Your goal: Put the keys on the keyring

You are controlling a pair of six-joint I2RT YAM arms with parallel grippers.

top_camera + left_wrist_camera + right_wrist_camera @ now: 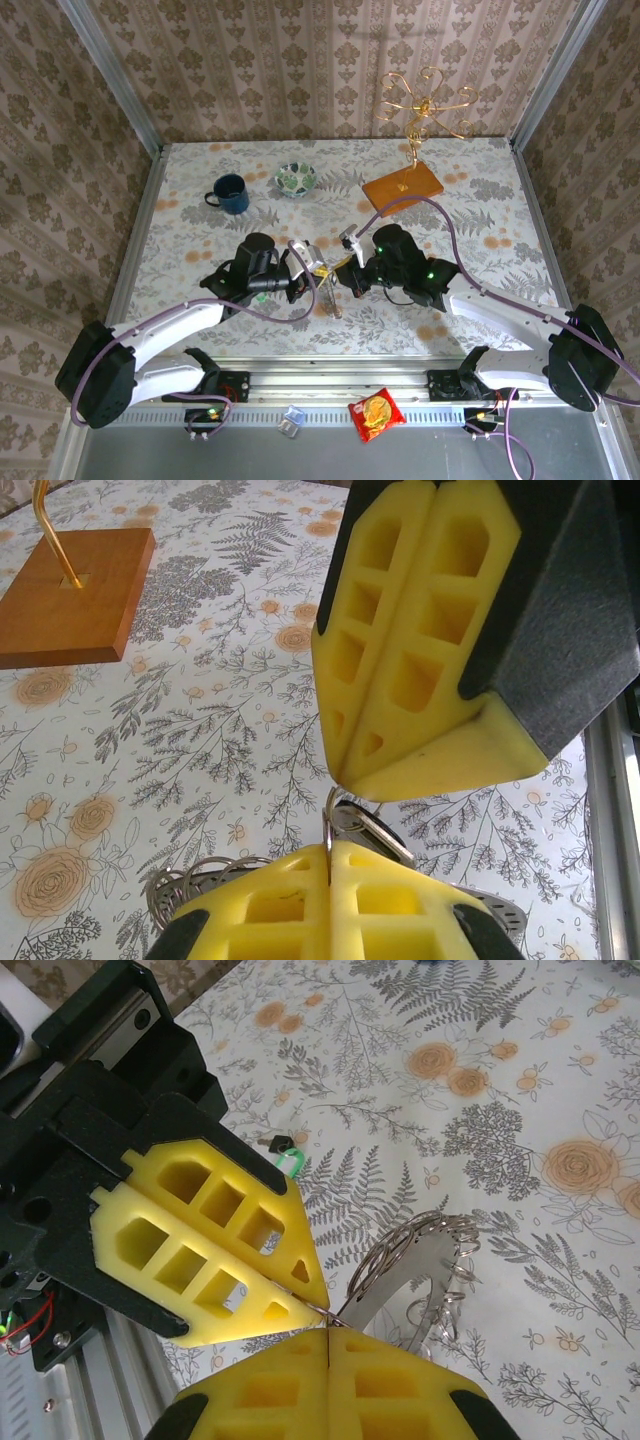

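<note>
A: Now, where is the work piece?

B: Keyring [425, 1260], with silver keys on it, hangs pinched between both my grippers above the floral tablecloth [500, 215]; left gripper [330, 852] fully closed on a ring loop; right gripper [328, 1326] fully closed on the same bundle; green-headed key [288, 1160] lies apart on the cloth.

A: Advice for this step?

B: Judgement: hold one coil steady, pry gently; avoid twisting. Wooden stand [402, 186], blue mug [230, 193] behind; patterned walls around.
</note>
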